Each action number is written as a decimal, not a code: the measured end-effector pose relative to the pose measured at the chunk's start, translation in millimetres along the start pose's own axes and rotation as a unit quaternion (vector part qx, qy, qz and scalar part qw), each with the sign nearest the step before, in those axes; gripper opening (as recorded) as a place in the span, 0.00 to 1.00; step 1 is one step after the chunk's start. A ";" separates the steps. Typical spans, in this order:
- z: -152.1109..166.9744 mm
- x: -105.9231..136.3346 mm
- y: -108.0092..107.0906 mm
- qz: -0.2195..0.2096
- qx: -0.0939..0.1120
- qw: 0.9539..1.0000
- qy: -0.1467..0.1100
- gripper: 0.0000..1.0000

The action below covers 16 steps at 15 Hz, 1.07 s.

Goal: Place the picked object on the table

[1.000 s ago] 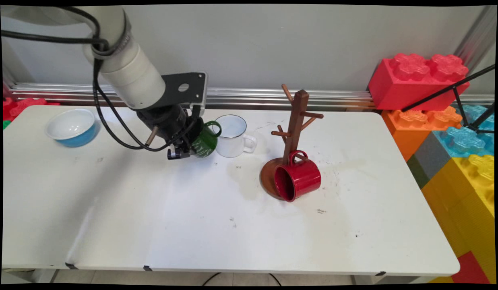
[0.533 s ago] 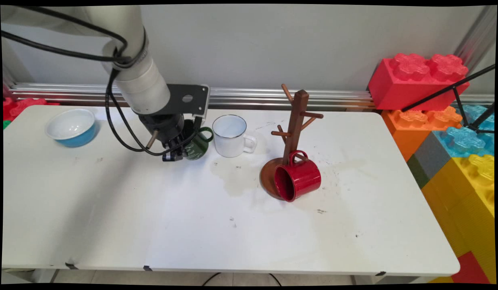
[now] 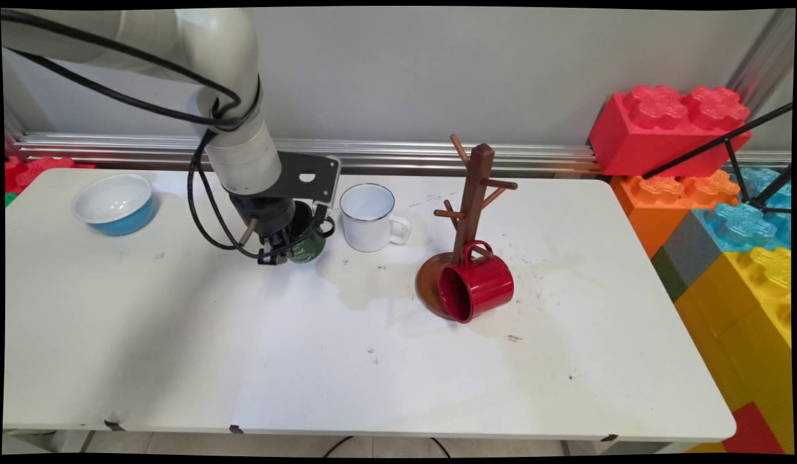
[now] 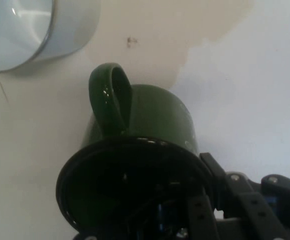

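Gripper: the black gripper (image 3: 283,248) sits left of the middle of the frame, pointing down. One finger goes inside the green mug (image 3: 306,240) and one stays outside, so the jaws are pinching the mug's rim.

Green mug: left of the middle in the main view, just left of the white mug (image 3: 368,217), tipped a bit in the grip. I can't tell for sure if its bottom touches the white table (image 3: 385,367). In the hand view its handle (image 4: 111,97) points up toward the white mug.

How it will handle: it looks like hard, shiny metal. I think it is light, stiff and a bit slippery. The rim or the handle loop are good spots to hold.

Around it: a brown mug tree (image 3: 470,212) stands right of the middle, with a red mug (image 3: 477,282) hanging low on it. A blue bowl (image 3: 116,203) sits at the far left.
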<state>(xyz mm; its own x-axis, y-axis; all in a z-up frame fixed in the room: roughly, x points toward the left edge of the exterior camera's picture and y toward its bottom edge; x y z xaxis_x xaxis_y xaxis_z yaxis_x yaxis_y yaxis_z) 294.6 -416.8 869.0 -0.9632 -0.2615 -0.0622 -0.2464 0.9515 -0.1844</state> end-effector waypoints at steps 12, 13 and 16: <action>35.4 3.7 -2.0 0.018 -0.022 0.999 -0.038 0.00; 37.7 4.0 -1.7 0.019 -0.025 0.999 -0.040 0.00; 44.2 4.5 -1.1 0.023 -0.031 0.998 -0.045 0.00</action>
<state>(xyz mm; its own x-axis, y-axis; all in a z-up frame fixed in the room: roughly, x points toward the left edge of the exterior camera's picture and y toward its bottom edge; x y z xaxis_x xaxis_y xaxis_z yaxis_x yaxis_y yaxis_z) 295.2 -426.2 825.5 -0.9606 -0.2286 -0.1578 -0.2115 0.9702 -0.1181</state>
